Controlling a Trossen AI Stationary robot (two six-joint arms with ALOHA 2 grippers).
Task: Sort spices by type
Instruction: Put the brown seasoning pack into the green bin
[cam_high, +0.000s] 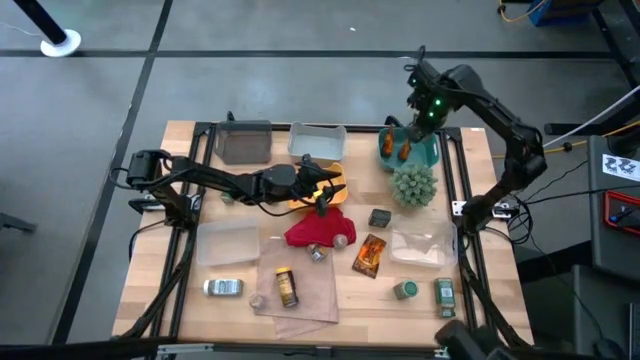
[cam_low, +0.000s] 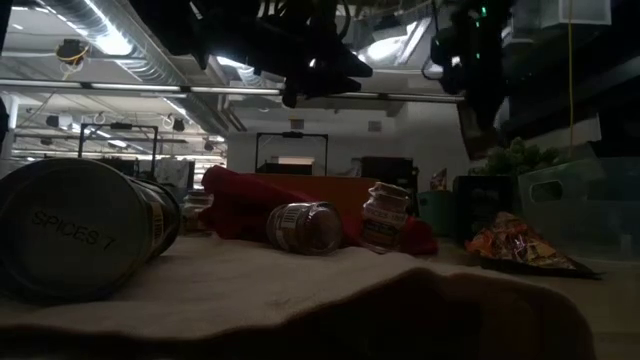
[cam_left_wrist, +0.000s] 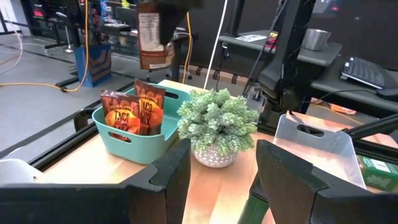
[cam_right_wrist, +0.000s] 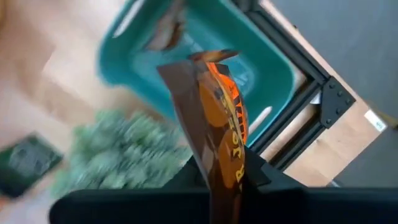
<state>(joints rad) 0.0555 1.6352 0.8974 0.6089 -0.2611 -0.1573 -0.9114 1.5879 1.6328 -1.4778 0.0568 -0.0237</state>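
Because like goes with like, clamped tight by the right gripper (cam_right_wrist: 227, 180): a glossy orange-brown foil sachet (cam_right_wrist: 217, 118), hung above the teal plastic basket (cam_high: 432, 152) at the far right corner, where two matching seasoning sachets (cam_left_wrist: 134, 113) already stand upright; judged ready for a drop. Parked over mid-table, just beyond the crumpled red cloth (cam_high: 320, 232): left gripper (cam_left_wrist: 222, 180), fingers apart, nothing between them, probably waiting clear of the drop. Lying flat on the near right of the wood: one more foil sachet (cam_high: 369, 254), so sorting not yet done. From the left wrist view: the upright pair in the basket, the held packet dangling above, the fuzzy green potted plant (cam_left_wrist: 217, 124) just beside. Only from the high view: the unsorted spread, with a yellow-capped brown bottle (cam_high: 287, 286) and a green-lidded round jar (cam_high: 405, 290) near. Only from the low view: a dark round tin (cam_low: 80, 235) on its side, lettered SPICES.
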